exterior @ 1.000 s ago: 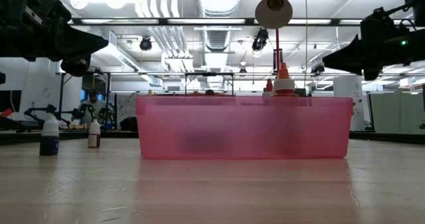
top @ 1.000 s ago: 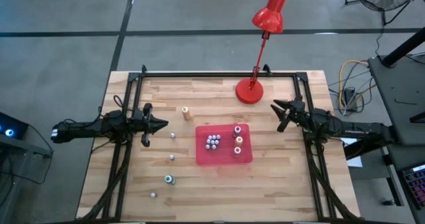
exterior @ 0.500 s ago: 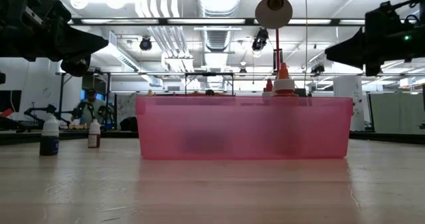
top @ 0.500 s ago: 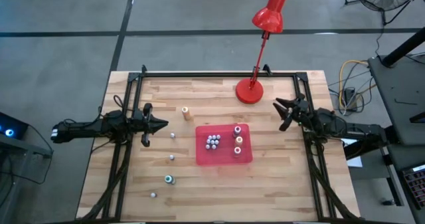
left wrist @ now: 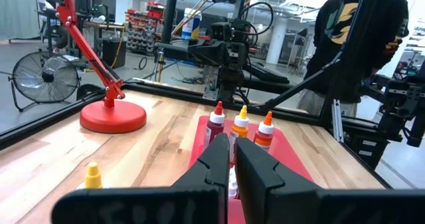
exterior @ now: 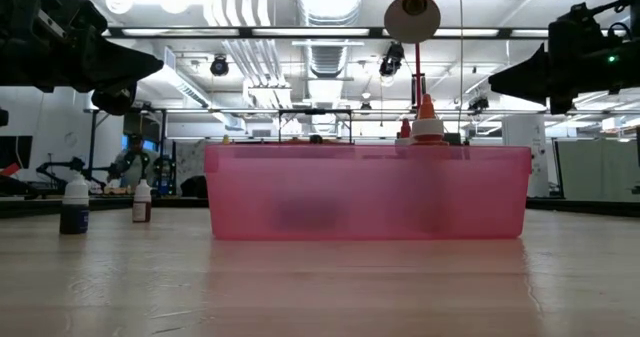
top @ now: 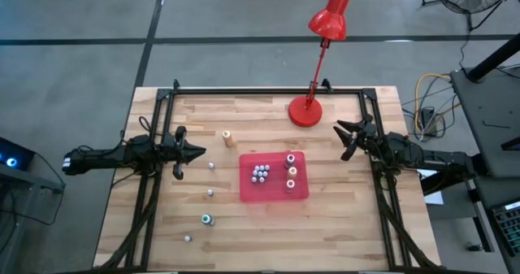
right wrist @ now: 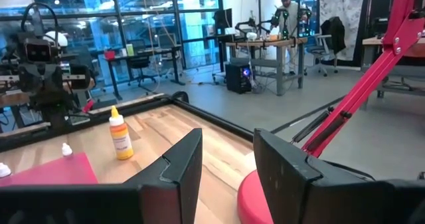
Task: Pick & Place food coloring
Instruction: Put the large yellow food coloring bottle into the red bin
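Bottles (top: 262, 173) clustered in red tray (top: 273, 193)

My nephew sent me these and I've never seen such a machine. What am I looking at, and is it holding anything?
It is a robot with two dark arms at a wooden table. One picture looks straight down, one looks level across the tabletop, and two come from cameras on the arms' wrists.

In the middle sits a red tray holding small food coloring bottles. More bottles stand loose on the wood: an orange bottle, a teal-capped bottle and a few tiny ones. A red desk lamp stands at the far edge.

The left gripper is shut, with nothing between its fingers. The right gripper hovers near the lamp, fingers apart, also holding nothing. A person stands beyond the table.
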Available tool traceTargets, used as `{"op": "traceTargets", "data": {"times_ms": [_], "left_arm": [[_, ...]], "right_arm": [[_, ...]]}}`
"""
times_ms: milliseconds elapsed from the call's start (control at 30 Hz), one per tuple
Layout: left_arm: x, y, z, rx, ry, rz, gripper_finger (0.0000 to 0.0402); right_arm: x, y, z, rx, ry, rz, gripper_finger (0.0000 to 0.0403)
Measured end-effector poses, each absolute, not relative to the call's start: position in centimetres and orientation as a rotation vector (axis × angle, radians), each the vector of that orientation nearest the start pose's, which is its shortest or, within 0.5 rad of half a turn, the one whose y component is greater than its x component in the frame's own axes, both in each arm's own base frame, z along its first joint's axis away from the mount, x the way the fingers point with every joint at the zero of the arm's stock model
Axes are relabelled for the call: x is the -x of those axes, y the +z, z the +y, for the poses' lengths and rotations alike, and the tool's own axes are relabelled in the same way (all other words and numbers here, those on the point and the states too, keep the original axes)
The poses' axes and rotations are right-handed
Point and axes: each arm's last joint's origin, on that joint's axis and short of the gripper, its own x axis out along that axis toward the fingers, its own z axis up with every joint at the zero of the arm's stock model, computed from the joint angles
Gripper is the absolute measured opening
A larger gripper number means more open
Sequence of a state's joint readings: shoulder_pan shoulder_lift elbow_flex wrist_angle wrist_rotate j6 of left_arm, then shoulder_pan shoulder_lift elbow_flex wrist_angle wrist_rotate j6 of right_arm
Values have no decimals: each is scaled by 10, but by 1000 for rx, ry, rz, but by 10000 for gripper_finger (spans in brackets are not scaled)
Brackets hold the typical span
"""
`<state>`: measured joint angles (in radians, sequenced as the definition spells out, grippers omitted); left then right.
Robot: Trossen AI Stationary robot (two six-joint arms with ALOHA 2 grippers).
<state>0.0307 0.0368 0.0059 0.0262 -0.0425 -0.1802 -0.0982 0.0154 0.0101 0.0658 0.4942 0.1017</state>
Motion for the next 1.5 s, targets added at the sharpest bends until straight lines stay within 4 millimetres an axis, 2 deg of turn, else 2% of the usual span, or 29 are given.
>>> {"op": "traceTargets", "data": {"times_ms": [800, 1100, 1500], "left_arm": [[-100, 165, 4, 195, 73, -3, 0], [-100, 165, 4, 367, 76, -7, 0], [-101, 163, 4, 444, 79, 10, 2]], "right_arm": [[-93, 172, -23, -113, -589, -91, 128], [-93, 172, -23, -113, -589, -91, 128], [-93, 172, -23, -113, -589, -91, 128]]}}
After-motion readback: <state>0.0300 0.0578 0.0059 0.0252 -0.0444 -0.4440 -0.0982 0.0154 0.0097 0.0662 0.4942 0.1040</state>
